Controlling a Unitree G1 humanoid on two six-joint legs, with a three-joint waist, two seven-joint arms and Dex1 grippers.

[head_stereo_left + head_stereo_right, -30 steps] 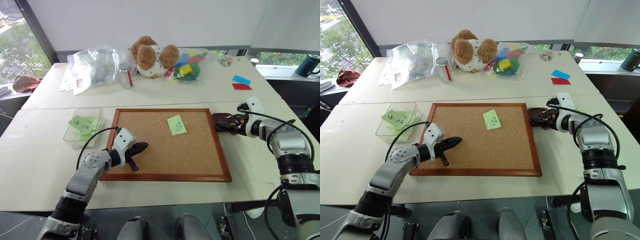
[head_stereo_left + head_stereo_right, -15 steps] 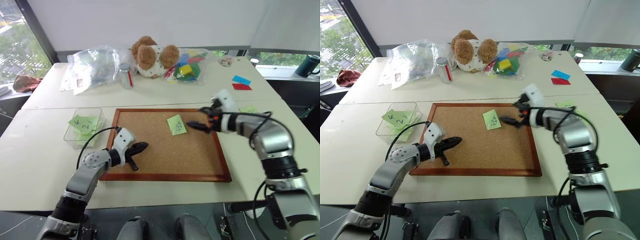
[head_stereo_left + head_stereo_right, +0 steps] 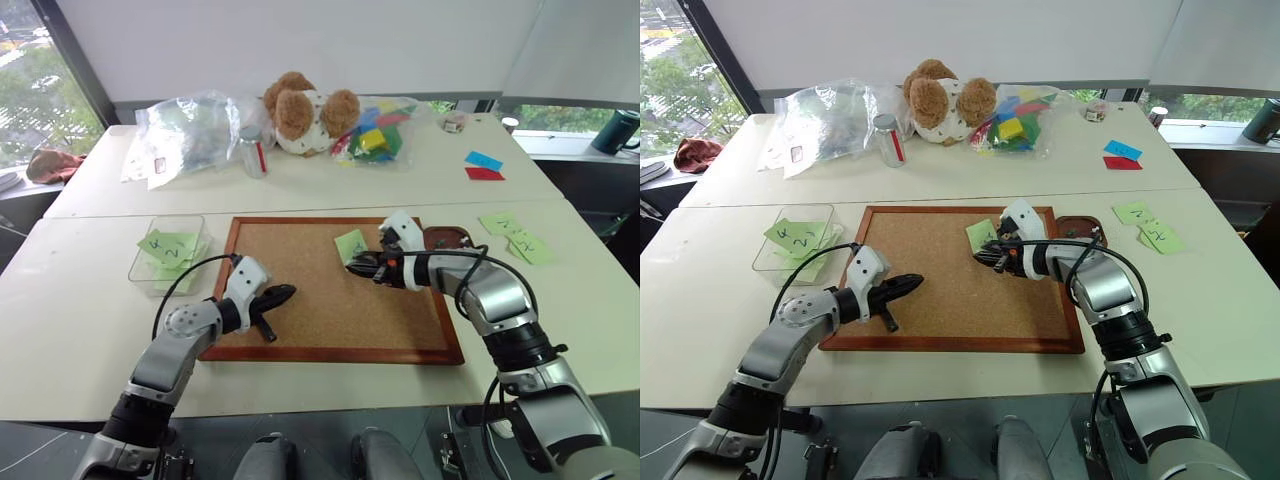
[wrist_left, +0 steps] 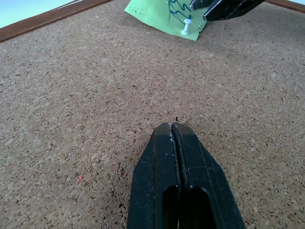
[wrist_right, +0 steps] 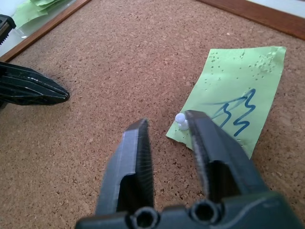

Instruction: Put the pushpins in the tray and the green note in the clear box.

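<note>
The right tool [image 5: 167, 131] stands partly open over the rectangular wood-framed cork board [image 3: 300, 300], its two black fingers straddling a small white-headed pushpin [image 5: 180, 120] that fixes one corner of the small square light-green paper note [image 5: 237, 117] with blue pen marks to the cork. One finger looks to be touching the pin's head or just beside it; the other stands apart, and nothing is gripped. The step in hand appears to be pulling this pin. To do it well, the fingers should centre on the head, close on the pin alone without pinching the paper corner, then draw straight out along the pin's shaft so the note does not tear or lift with it.

The left tool [image 4: 172, 143] rests fully closed and empty on the cork, well apart from the note. The small shallow dark reddish-brown tray [image 3: 447, 238] sits on the surface just beside the board's right frame, close behind the right arm. The shallow transparent plastic box [image 3: 150, 270], with other green notes in it, lies off the board's left edge. Nothing appears to block either path.
</note>
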